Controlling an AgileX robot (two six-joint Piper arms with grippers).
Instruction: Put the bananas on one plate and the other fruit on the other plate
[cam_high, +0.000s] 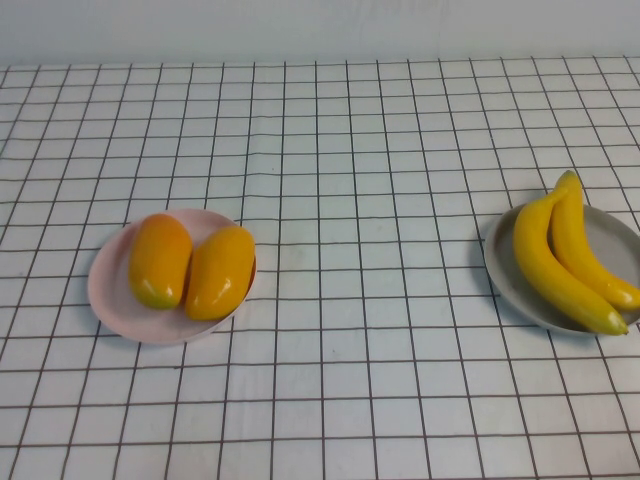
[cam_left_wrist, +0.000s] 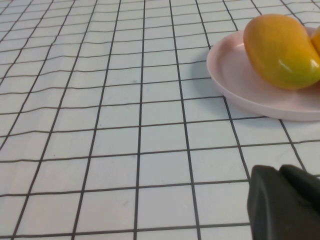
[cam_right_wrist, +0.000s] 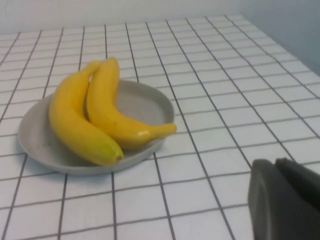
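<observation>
Bananas: both on grey plate, robot's right; mangoes: both on pink plate, left; sorting looks done. My left claw, right claw: low over tabletop, near plates, both shut on nothing; best keep off rims.

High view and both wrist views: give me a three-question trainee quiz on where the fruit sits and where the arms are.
1. True or false: both bananas lie on the grey plate.
2. How many mangoes are on the pink plate?
3. Multiple choice: the left end effector and right end effector are A) each gripping a fruit, B) away from the plates and holding nothing, C) resting on the plates.

Key
1. True; the two bananas lie side by side on it, tips reaching over the rim.
2. Two, touching each other.
3. B; each shows only at the edge of its own wrist view, above bare checked cloth, and neither arm appears in the high view.
</observation>
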